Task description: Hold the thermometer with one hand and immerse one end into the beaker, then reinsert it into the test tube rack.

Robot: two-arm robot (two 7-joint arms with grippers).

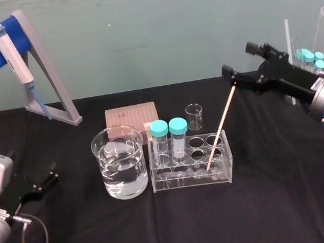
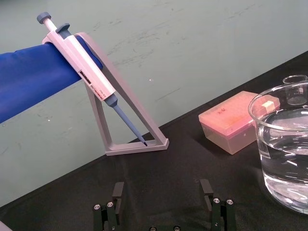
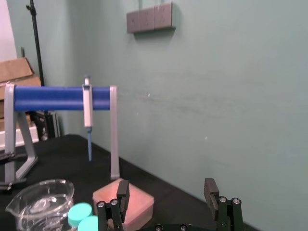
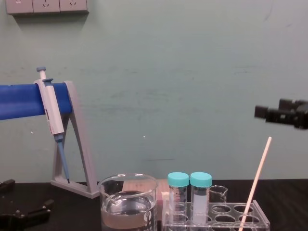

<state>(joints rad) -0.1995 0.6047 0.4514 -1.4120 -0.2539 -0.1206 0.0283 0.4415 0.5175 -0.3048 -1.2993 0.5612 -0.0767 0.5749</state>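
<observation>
- head view: the thermometer [image 1: 220, 127] stands in a hole at the right end of the test tube rack [image 1: 184, 181], its foot low inside the rack and its top leaning up toward the robot's right.
- the right gripper [image 1: 241, 61] hangs just above and beyond that top end with its jaws apart. the chest view shows a clear gap between them, so nothing is held.
- the rod's long axis is a steep slant, not upright. judging from this, the gripper has to come down and close across the upper shaft.
- the right arm is much the nearer. the left gripper [image 1: 41, 181] rests low at the robot's left, well apart from the rack, and its jaws are also spread.
- the beaker [image 1: 120, 162] sits just left of the rack, about half full of clear liquid, so the carry would run leftward over the two teal-capped tubes [image 1: 169, 134].
- materials: a thin, smooth, pale rod that looks easy to slip or pivot in flat black jaws. there is also clear glass and clear acrylic, all on a matte black cloth [image 1: 285, 200].
</observation>
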